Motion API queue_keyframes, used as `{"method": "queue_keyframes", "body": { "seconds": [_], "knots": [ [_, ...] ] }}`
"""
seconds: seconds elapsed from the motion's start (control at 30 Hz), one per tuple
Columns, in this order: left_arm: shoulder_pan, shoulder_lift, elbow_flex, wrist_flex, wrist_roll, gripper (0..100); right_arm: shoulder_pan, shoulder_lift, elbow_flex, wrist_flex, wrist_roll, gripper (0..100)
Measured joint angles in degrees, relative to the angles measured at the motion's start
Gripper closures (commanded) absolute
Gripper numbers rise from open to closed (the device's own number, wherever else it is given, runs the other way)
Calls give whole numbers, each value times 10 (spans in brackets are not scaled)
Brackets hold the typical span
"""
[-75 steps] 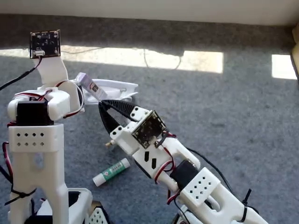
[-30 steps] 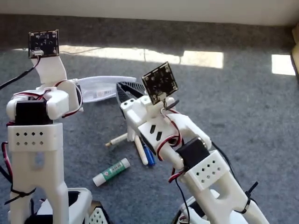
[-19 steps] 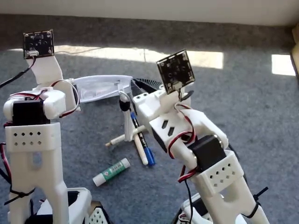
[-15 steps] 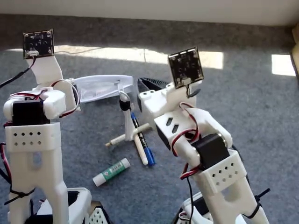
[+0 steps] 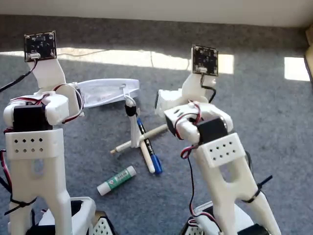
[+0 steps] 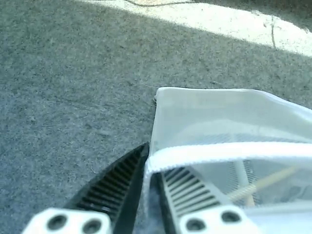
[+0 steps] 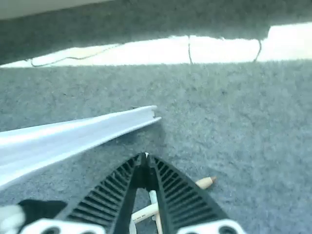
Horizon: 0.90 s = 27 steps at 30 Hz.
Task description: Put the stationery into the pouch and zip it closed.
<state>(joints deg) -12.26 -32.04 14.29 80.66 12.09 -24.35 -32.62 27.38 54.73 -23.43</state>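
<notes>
The white see-through pouch (image 5: pixel 108 91) hangs off the carpet by one end, and my left gripper (image 6: pixel 147 152) is shut on the pouch (image 6: pixel 229 122) at its rim band. Loose on the carpet lie a pencil (image 5: pixel 142 137), a blue-capped pen (image 5: pixel 148 148) and a green-labelled glue stick (image 5: pixel 116 179). My right gripper (image 7: pixel 145 157) is shut with nothing in it, held above the carpet a little short of the pouch (image 7: pixel 73 136). The pencil tip (image 7: pixel 205 182) shows just past its fingers.
Grey carpet covers the whole work area, with a bright sunlit strip (image 5: pixel 146 58) and a thin cable (image 5: pixel 161 66) along the far side. The left arm's tower (image 5: pixel 36 147) stands beside the glue stick. Open carpet lies to the right of the right arm.
The right arm has pulled back from the pouch, sinking a little and swinging to the right, uncovering the pens and pencil. The small white and purple box that poked out of the pouch mouth 2.5 s ago is gone from sight.
</notes>
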Motion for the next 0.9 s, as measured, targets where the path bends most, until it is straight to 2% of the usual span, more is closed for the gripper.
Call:
{"method": "queue_keyframes", "body": {
  "seconds": [0.1, 0.53, 0.73, 0.9],
  "knots": [
    [0, 0, 0, 0, 0, 993, 0, 48, 0, 18, -40, 896],
    [0, 0, 0, 0, 0, 993, 0, 239, -91, 91, -147, 888],
    [0, 0, 0, 0, 0, 993, -6, 320, -161, 159, -198, 788],
    [0, 0, 0, 0, 0, 993, -27, 394, -206, 192, -216, 786]
  ]
}}
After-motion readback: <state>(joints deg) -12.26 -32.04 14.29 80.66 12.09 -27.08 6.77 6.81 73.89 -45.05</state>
